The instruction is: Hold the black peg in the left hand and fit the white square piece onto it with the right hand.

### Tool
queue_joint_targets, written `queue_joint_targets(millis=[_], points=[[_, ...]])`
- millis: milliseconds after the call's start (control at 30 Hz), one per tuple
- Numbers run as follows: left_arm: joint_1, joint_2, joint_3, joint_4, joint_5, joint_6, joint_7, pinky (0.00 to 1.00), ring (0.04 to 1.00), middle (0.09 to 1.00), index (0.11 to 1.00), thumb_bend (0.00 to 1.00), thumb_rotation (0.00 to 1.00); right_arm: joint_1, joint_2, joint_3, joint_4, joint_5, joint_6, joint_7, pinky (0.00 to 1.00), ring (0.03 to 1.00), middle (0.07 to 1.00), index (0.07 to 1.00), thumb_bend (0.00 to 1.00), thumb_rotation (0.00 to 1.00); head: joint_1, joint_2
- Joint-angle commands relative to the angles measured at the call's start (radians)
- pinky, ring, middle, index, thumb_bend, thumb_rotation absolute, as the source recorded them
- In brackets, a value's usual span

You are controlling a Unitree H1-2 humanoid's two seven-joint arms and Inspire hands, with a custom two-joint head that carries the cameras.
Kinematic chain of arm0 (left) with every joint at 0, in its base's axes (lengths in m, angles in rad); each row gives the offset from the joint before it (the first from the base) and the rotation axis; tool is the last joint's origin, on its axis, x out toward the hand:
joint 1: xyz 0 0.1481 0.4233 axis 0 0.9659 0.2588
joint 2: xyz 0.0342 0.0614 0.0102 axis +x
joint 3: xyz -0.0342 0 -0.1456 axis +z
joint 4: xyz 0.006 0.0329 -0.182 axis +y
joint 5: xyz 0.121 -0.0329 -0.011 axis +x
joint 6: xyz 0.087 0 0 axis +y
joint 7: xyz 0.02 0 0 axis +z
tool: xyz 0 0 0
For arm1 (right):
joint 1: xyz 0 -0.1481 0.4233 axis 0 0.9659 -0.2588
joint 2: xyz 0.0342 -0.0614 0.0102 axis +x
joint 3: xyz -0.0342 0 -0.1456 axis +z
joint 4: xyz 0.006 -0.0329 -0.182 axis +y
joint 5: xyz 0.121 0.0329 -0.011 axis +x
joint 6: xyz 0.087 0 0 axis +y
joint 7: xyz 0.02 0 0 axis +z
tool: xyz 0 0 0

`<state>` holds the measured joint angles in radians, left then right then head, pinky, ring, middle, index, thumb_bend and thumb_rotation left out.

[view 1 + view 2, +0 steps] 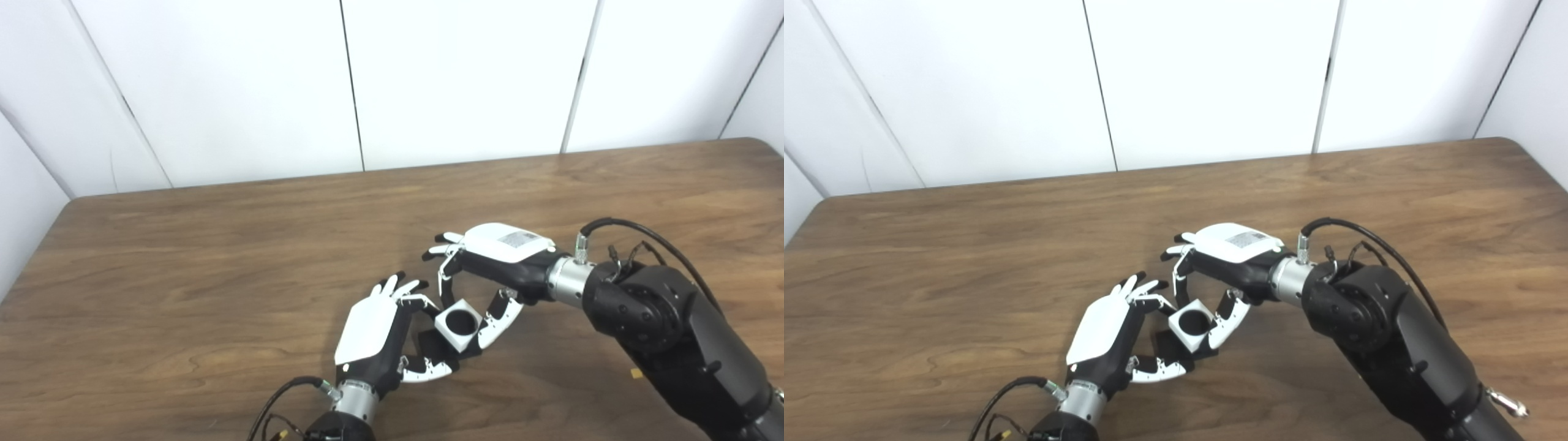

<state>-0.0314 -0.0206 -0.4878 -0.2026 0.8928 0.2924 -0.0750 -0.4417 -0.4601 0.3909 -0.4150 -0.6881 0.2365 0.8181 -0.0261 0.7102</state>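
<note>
Where white panels (pixel 465 79) stand, wooden table (pixel 184 263).

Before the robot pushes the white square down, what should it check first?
1. Left hand on the black peg: ok, its fingers curl around the dark piece.
2. Right hand holding the white square piece: ok, pinched between thumb and fingers.
3. Round hole in the square facing up and unblocked: ok.
4. Hole seated on the peg: cannot tell, the square hides the peg's top.
5. Square level with the peg: cannot tell, it looks a little tilted.
6. Table around the hands free of obstacles: ok.
</note>
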Motion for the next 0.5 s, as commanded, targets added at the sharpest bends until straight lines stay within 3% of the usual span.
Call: queue_joint_targets(millis=[0, 367, 467], points=[[-0.011, 0.002, -0.001, -0.005, 0.012, 0.004, -0.009, 1.0, 0.991, 0.889, 0.492, 0.52, 0.06, -0.033, -0.011, -0.012, -0.031, 0.003, -0.002, 0.003, 0.9, 1.0, 0.92, 0.492, 0.52, 0.15, -0.001, 0.001], [-0.01, -0.005, 0.004, -0.013, 0.012, 0.012, -0.01, 1.0, 0.993, 0.886, 0.493, 0.52, 0.06, -0.02, -0.012, -0.014, -0.016, -0.005, 0.003, -0.001, 0.9, 1.0, 0.926, 0.494, 0.52, 0.15, 0.001, 0.004], [-0.007, -0.005, 0.005, -0.015, 0.014, 0.012, -0.008, 1.0, 0.992, 0.882, 0.493, 0.52, 0.06, -0.019, -0.012, -0.012, -0.01, -0.005, 0.001, -0.002, 0.9, 1.0, 0.928, 0.629, 0.8, 0.23, 0.001, 0.002]])
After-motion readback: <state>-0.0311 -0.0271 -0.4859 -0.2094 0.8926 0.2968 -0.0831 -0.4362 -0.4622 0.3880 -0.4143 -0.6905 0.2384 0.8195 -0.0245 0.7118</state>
